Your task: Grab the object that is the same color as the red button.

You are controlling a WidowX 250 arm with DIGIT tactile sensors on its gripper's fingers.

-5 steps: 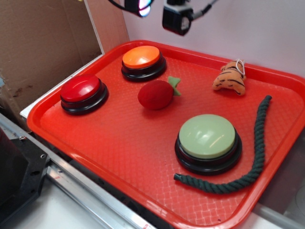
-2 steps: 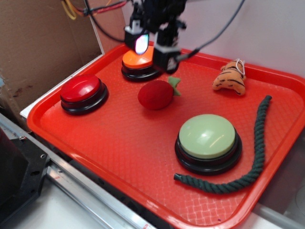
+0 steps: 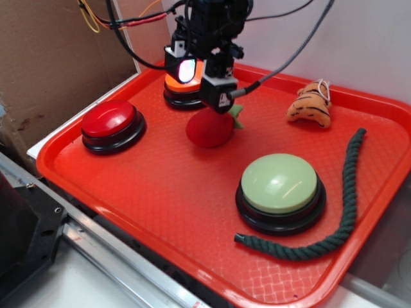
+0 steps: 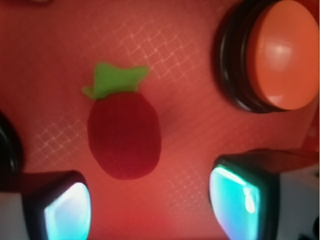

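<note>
- Exterior view: the gripper [image 3: 204, 82] hangs over the middle back of the red tray [image 3: 128, 192], its fingers apart, one on each side of the space above the plush fruit [image 3: 209, 129]. That placement suits a straight drop onto the fruit, which matches the red button [image 3: 110, 124] in colour.
- The fruit lies on the tray floor between the orange button [image 3: 186, 90] and the green button [image 3: 280, 190], its green leaf pointing toward the tiger toy [image 3: 309, 106]. It sits apart from every button, so there is room for the fingers to close.
- A dark green rope [image 3: 340, 212] curls along the tray's right side, well away from the grasp.
- The tray has a waffled surface and a raised rim; brown cardboard [image 3: 51, 58] stands to the left, a pale wall behind, a metal rail in front.
- Wrist view: the fruit [image 4: 124, 134] shows between the two lit fingers [image 4: 65, 210], slightly toward the left one and not touched. The orange button [image 4: 280, 57] is off to the upper right, clear of the fingers.
</note>
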